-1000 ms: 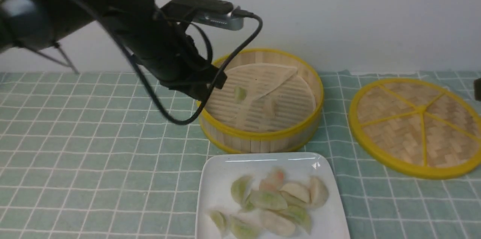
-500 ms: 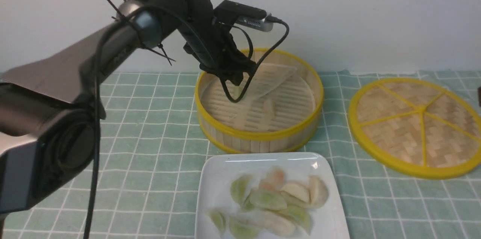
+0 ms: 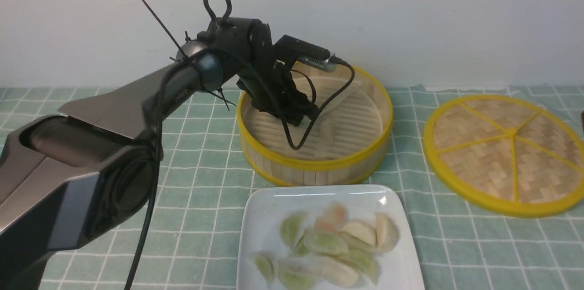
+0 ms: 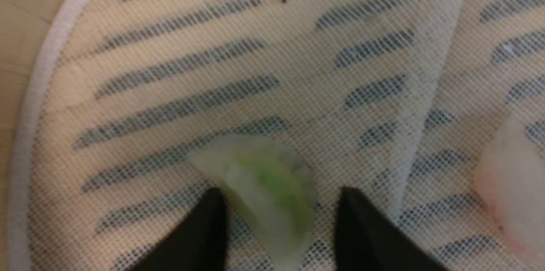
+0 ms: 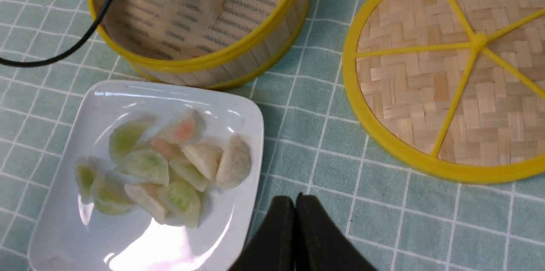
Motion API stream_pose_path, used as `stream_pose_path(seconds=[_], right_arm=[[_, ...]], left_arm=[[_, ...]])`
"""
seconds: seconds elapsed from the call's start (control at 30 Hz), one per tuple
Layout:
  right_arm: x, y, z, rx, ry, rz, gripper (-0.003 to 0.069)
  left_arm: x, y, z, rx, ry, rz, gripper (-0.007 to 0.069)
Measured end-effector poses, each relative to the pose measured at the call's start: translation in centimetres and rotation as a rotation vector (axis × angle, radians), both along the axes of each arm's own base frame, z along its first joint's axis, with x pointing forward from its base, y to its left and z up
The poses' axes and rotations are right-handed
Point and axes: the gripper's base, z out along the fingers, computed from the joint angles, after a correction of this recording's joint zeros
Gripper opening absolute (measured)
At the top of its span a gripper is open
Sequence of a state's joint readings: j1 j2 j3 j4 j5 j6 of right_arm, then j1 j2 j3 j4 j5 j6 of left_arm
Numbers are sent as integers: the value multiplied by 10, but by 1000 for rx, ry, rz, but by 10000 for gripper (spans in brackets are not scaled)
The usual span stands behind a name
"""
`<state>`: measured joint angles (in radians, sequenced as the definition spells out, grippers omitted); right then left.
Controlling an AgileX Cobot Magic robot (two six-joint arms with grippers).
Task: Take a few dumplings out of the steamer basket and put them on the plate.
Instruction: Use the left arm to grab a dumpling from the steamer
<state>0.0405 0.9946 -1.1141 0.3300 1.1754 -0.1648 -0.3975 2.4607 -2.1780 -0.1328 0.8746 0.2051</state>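
Where checked cloth (image 3: pixel 191 217) meets white wall (image 3: pixel 410 16), left claw (image 4: pixel 279 196) gapes; right claw (image 5: pixel 295 198) sits clenched.

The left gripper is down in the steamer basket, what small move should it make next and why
Probably close the left gripper: its jaws stand open on either side of the green dumpling, which lies on the liner between them, not yet pinched.

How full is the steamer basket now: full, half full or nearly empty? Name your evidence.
Nearly empty: the steamer basket shows only a green dumpling and a pale dumpling on its liner; the left arm hides part.
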Motion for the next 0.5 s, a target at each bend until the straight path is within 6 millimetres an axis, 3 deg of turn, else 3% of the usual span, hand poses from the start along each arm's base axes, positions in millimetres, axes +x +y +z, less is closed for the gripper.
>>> stream_pose_path(seconds=[0.03, 0.07, 0.2, 0.37, 0.4, 0.5], right_arm=[[-1, 0, 0, -1, 7, 2, -10], [-1, 0, -1, -3, 14, 4, -10], [-2, 0, -1, -5, 22, 6, -10], [-2, 0, -2, -5, 25, 7, -10], [-2, 0, -2, -5, 25, 7, -10], [-2, 0, -1, -4, 25, 8, -10]], left_arm=[[-2, -2, 2, 17, 4, 1, 132], [-4, -2, 5, 32, 4, 1, 108], [-9, 2, 22, 72, 4, -5, 110], [-37, 16, 97, 100, 15, -9, 111], [-39, 17, 104, 98, 9, -8, 111], [-66, 28, 160, 84, -28, -17, 111]])
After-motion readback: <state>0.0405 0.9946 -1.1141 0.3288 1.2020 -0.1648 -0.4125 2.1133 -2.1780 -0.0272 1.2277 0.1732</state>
